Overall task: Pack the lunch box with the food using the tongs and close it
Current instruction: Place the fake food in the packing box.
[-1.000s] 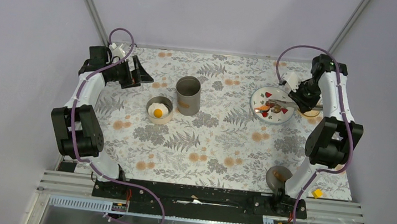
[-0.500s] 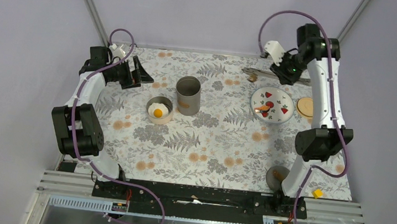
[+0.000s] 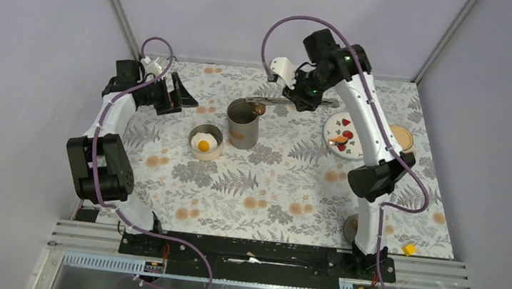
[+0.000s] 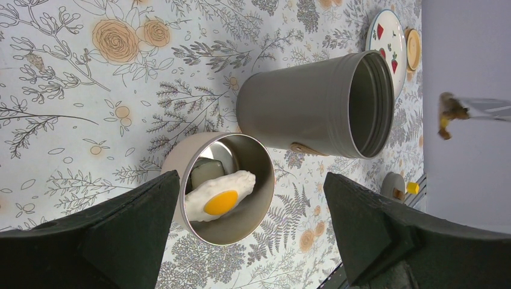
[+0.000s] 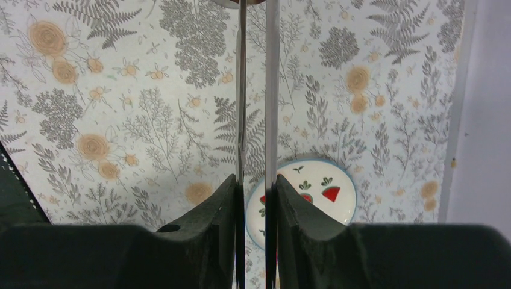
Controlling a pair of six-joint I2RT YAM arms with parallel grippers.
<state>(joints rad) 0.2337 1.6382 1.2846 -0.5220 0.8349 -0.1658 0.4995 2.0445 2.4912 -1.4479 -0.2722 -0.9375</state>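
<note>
Right gripper (image 3: 303,96), squeezing tongs (image 5: 271,90), has swung from plate (image 3: 344,152) to can (image 3: 242,130) at 9 o'clock; centre piece (image 4: 446,114) before easing. Left gripper (image 4: 250,180) gapes, empty.

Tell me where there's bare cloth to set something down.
The broad near cloth in front of the egg tin and plate is bare, as is the gap between tall can and plate. Crowded: far middle, tongs above the can.

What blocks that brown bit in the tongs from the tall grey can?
Nothing visible: the small brown food piece in the slim silver metal tongs hangs clear by the tall grey metal canister's open mouth.
</note>
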